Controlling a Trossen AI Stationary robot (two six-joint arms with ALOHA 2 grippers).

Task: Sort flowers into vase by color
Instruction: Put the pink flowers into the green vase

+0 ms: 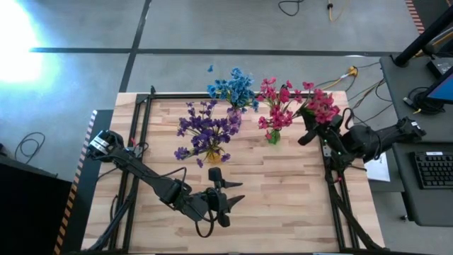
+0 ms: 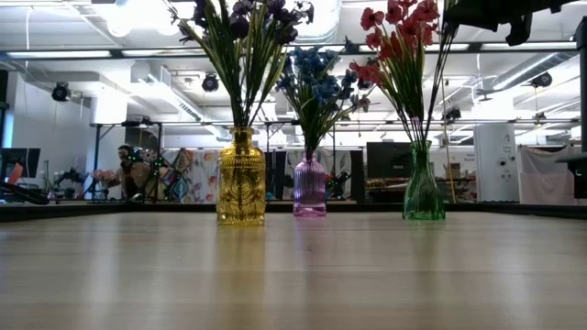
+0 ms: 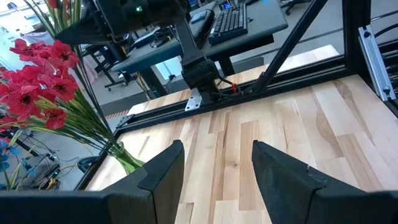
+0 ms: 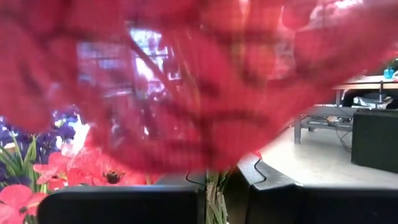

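Pale wooden table [image 1: 283, 205] first, where the left gripper [image 1: 228, 200] hovers with its jaws spread and empty. Farther back stand three vases: amber [image 2: 241, 178] with purple flowers [image 1: 206, 128], violet [image 2: 309, 185] with blue flowers [image 1: 233, 88], green [image 2: 423, 182] with red-pink flowers [image 1: 277, 105]. By the green vase, the right gripper [image 1: 312, 125] pinches a red-pink sprig [image 1: 322, 105] by its stem.

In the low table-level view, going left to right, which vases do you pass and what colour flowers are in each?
Amber-yellow ribbed glass vase with purple flowers → small pink-purple glass vase with blue flowers → green glass vase with red-pink flowers.
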